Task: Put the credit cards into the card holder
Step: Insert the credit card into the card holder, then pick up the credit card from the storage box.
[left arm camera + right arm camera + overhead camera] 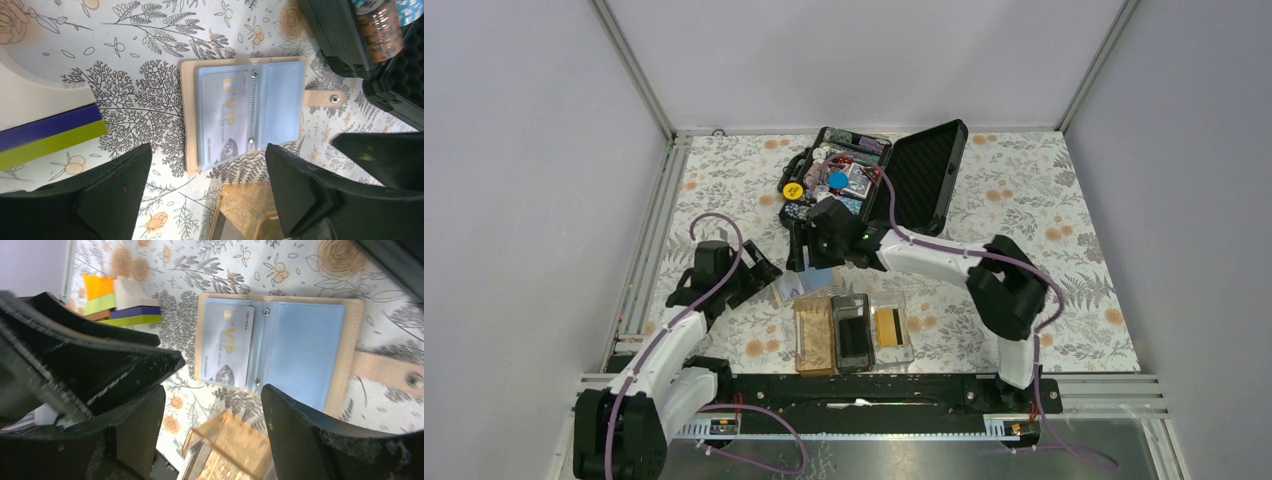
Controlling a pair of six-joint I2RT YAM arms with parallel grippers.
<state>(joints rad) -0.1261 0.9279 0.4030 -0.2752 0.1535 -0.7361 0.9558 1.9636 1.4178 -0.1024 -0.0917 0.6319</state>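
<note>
Three card boxes lie near the front middle, brown, dark and clear. One gold-orange credit card (887,326) with a black stripe lies in the clear box. Just behind the boxes, the card holder, an open beige wallet (802,284) with pale blue sleeves, holds a pale VIP card (225,117). My left gripper (767,272) is open and empty, hovering left of the wallet (242,112). My right gripper (810,258) is open and empty above the wallet (280,347) and the brown box's corner (235,445); its jaws (212,405) stand wide.
The open black foam-lined chip case (874,175) with chips and small items stands behind the wallet, close to the right arm. A white object with purple and green stripes (50,132) lies left of the wallet. The two grippers are close together.
</note>
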